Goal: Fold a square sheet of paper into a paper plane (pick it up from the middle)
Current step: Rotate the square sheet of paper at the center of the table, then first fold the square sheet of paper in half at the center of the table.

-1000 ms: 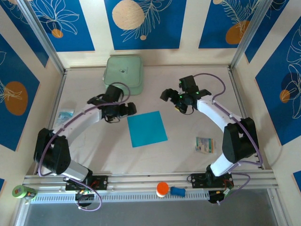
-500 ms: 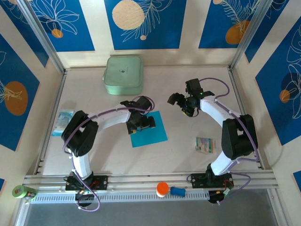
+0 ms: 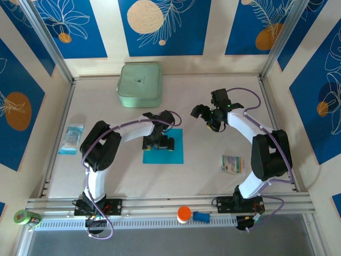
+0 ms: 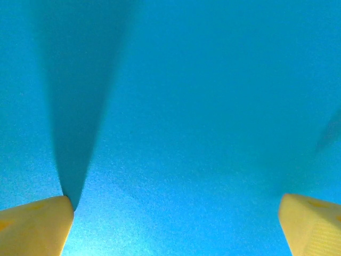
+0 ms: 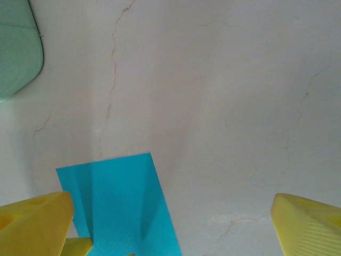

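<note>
The square sheet of paper (image 3: 173,155), cyan-blue and flat, lies unfolded near the table's middle. My left gripper (image 3: 159,144) stands straight down over its centre. In the left wrist view the sheet (image 4: 176,106) spreads under the camera, and the left gripper (image 4: 173,229) is open, its yellow fingertips (image 4: 34,226) wide apart and resting on or just above the paper. My right gripper (image 3: 205,115) hovers open to the sheet's far right, over bare table. The right wrist view catches two corners of the sheet (image 5: 117,202) at its lower left. The paper plane is out of view.
A pale green box (image 3: 140,85) sits at the back left, its edge also in the right wrist view (image 5: 18,48). Printed packets lie at the left (image 3: 71,137) and right (image 3: 232,163). An orange cap (image 3: 184,214) and a green roll (image 3: 24,217) rest on the front rail.
My left gripper swung right from beside the sheet onto its middle. The sheet slid a little left and turned square to the table. The right gripper drifted slightly right, then held.
</note>
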You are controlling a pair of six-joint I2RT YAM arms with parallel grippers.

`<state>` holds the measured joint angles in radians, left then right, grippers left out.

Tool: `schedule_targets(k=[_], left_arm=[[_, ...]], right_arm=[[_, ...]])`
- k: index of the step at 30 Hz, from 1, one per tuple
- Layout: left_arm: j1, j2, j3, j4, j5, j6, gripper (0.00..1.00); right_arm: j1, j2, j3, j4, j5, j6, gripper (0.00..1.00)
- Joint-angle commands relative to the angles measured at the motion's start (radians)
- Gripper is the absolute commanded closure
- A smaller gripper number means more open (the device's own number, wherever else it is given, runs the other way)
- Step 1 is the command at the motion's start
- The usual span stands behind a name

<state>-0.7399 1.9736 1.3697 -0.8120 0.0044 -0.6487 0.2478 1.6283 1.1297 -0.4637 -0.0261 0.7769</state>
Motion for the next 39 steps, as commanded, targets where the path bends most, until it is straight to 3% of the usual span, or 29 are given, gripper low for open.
schedule_targets(k=[1, 5, 10, 21, 39], left_arm=[[0.007, 0.027, 0.045, -0.109, -0.057, 0.132, 0.01], [0.006, -0.009, 0.108, -0.083, 0.045, 0.07, 0.01], [0.005, -0.013, 0.129, -0.069, 0.071, -0.025, 0.01], [0.001, 0.082, 0.195, -0.131, 0.028, 0.024, 0.0], [-0.016, 0.185, 0.188, -0.153, -0.005, -0.005, 0.13]], right_arm=[[-0.007, 0.01, -0.013, -0.007, -0.005, 0.005, 0.04], [-0.006, 0.011, -0.01, -0.008, -0.005, 0.01, 0.05], [-0.02, 0.004, -0.011, -0.017, 0.01, 0.007, 0.03], [-0.037, 0.007, -0.023, -0.019, -0.001, 0.002, 0.02], [-0.041, -0.033, -0.03, -0.032, -0.014, 0.005, 0.03]])
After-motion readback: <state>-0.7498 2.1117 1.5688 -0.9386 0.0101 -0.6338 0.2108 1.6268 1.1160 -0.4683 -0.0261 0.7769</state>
